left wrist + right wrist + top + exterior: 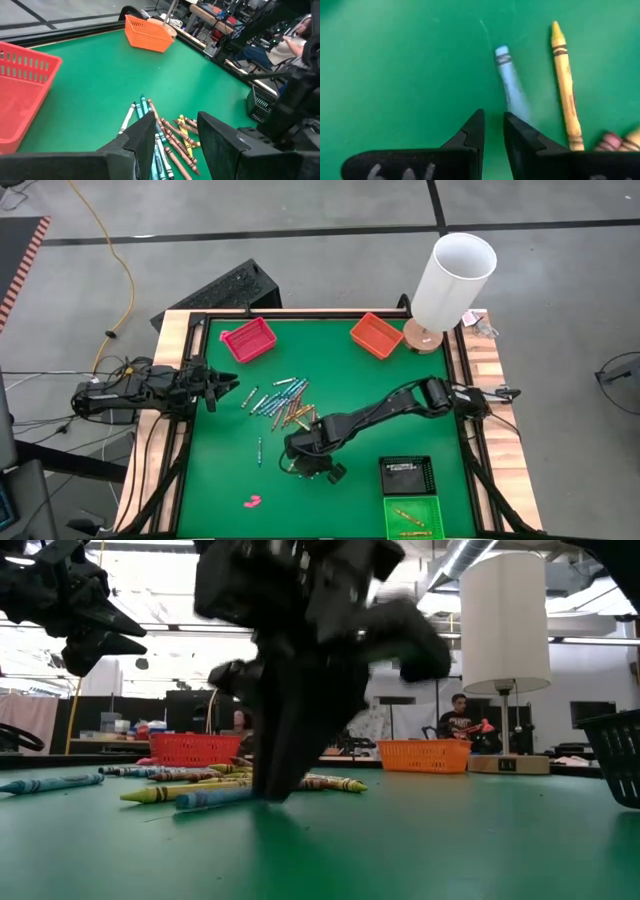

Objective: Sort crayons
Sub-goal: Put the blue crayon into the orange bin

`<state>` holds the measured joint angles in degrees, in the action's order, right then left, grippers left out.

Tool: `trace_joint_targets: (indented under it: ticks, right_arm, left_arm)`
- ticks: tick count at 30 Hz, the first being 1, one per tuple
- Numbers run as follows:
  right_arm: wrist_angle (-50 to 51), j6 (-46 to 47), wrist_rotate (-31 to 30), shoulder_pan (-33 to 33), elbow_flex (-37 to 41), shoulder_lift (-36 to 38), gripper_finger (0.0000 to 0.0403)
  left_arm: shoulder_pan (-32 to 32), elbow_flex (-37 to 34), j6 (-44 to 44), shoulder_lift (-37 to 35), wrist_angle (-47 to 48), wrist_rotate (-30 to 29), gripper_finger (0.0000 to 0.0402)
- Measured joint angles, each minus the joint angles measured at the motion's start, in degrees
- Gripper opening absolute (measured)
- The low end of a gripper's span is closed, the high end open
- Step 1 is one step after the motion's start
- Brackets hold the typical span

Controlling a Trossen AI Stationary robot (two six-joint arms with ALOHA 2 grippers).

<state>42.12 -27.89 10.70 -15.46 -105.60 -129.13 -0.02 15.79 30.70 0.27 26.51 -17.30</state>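
Note:
A loose pile of crayons (285, 405) in blue-teal, yellow, orange and brown lies on the green mat, and it also shows in the left wrist view (167, 135). One teal crayon (259, 450) lies apart from it. My right gripper (494, 125) points down at the mat just near of the pile (300, 467), with its fingers almost together. A light blue crayon (510, 80) lies right past its tips, and a yellow crayon (565, 85) lies beside that. My left gripper (175, 125) hangs open and empty above the mat's left edge (225, 387). My right gripper stands with its tips at the mat beside the light blue crayon's near end (520, 111), coming from above (270, 790). The crayon lies flat on the mat, not between the fingers. I cannot tell whether a finger touches it.
A red tray (248, 338) and an orange tray (376, 333) stand at the far edge. A black tray (406, 474) and a green tray (413, 518) holding a few crayons stand near right. A white lamp (450, 280) stands at the far right corner. A pink lump (252, 502) lies near.

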Motion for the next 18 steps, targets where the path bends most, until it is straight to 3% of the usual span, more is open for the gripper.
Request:
trace_joint_targets:
  ticks: [3, 13, 18]
  right_arm:
    - [0.48, -0.01, -3.24, -0.49, -0.16, -1.0, 0.0083]
    - [3.02, 5.18, -4.63, -0.73, -0.15, 0.57, 0.0074]
    - [2.95, 3.58, -5.06, -0.62, -5.19, 1.05, 0.007]
  left_arm:
    - [0.0, 0.02, 0.02, -0.02, 0.21, -0.01, 0.0135]
    - [-0.01, 0.02, -0.04, 0.0, 1.02, 0.0, 0.0135]
    - [0.01, 0.02, -0.09, 0.0, 1.02, -0.02, 0.0135]
